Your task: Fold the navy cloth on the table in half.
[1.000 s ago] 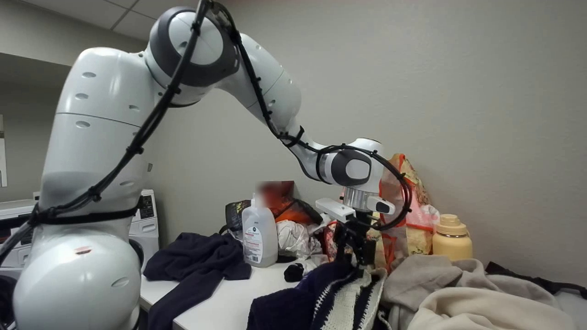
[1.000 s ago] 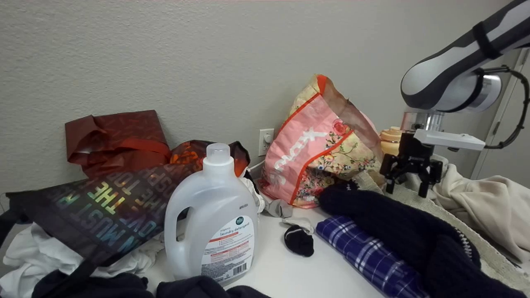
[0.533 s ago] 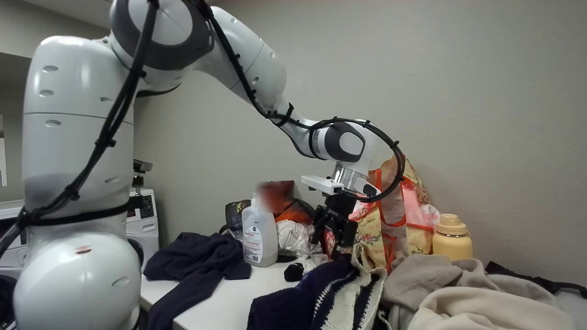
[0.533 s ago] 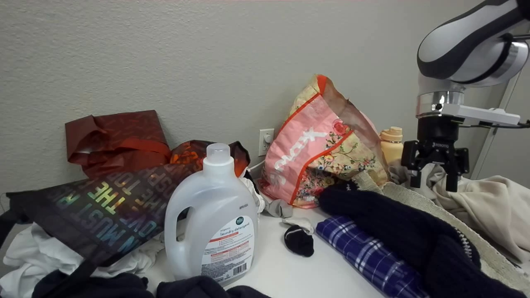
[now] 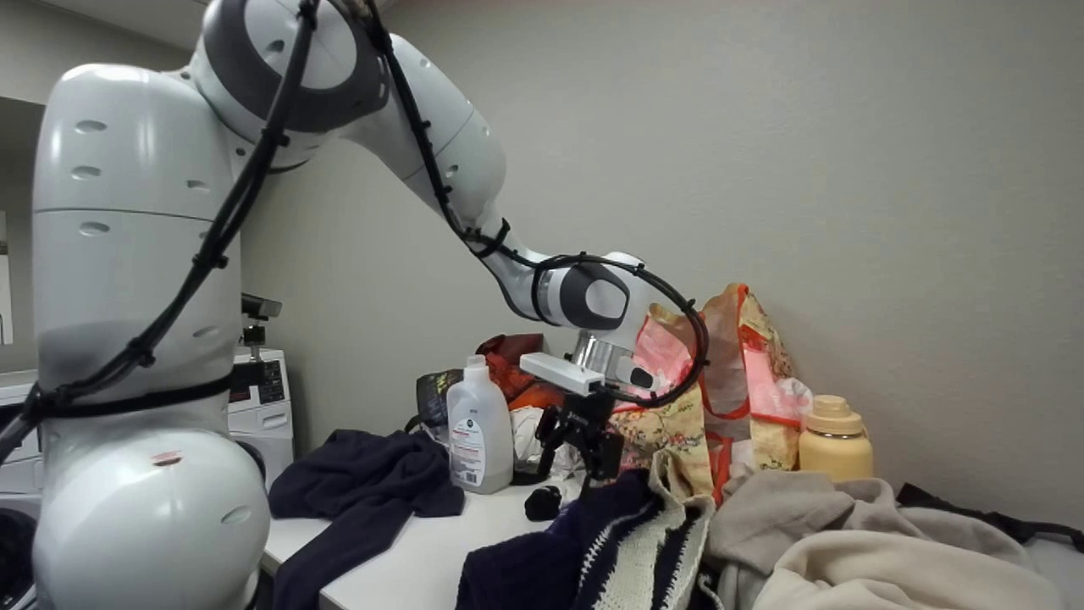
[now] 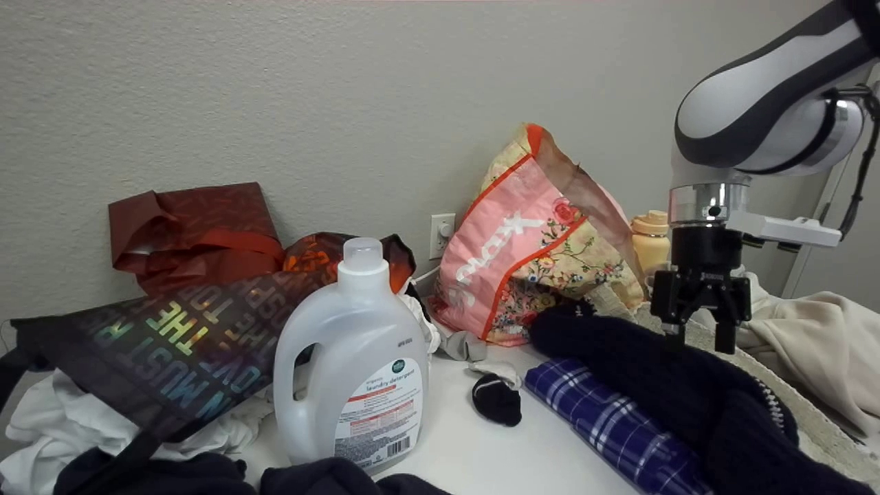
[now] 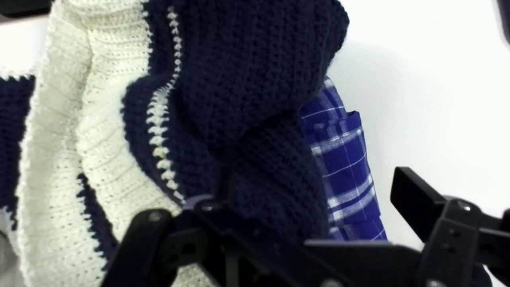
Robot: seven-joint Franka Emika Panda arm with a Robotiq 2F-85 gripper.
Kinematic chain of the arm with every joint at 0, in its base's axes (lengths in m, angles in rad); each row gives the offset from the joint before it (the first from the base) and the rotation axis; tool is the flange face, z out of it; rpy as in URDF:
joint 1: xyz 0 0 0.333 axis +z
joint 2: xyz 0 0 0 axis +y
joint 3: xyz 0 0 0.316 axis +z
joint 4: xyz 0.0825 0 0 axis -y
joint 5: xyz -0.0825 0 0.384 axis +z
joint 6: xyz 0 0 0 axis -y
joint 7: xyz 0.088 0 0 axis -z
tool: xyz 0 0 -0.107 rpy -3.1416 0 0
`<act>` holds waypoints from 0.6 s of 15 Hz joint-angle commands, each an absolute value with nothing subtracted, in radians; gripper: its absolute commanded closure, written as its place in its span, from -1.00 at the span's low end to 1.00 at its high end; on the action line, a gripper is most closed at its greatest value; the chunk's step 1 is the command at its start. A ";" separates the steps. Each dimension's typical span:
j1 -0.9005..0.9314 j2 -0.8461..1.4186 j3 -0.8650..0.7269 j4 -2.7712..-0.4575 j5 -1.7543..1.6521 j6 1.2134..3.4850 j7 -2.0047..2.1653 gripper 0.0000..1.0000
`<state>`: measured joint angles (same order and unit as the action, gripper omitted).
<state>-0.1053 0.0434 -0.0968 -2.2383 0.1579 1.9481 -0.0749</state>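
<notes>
Spread wide and grasping nothing, the black metal two-fingered gripper hangs just over the thick, rumpled navy crochet cloth with cream stripes, which lies on the smooth white table. Whether it touches the knit I cannot tell. In the wrist view one finger stands over the navy, its mate past the partly covered blue-and-white plaid fabric, so closing here would probably gather both. A shallow pinch would likely take only the top layer, the folds being thick, and bunch the cloth instead of halving it. Dragging could also tug the soft beige cloth heap alongside, or nudge the pink floral shopping bag, whose slanted white letters show "max". Farther off, the translucent white plastic bottle reads "laundry detergent"; its finer print is too small. Past that, "THE" and "MUST" shine in iridescent capitals on the crumpled dark bag.
</notes>
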 commanded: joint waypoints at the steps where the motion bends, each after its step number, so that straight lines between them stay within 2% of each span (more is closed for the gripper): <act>1: -0.070 -0.006 -0.065 -2.354 0.117 2.126 -0.102 -1.00; 9: -0.034 0.041 -0.036 -2.508 -0.015 2.593 -0.057 -1.00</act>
<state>-0.0389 0.0453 -0.0364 -2.4496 0.0394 2.4508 -0.0857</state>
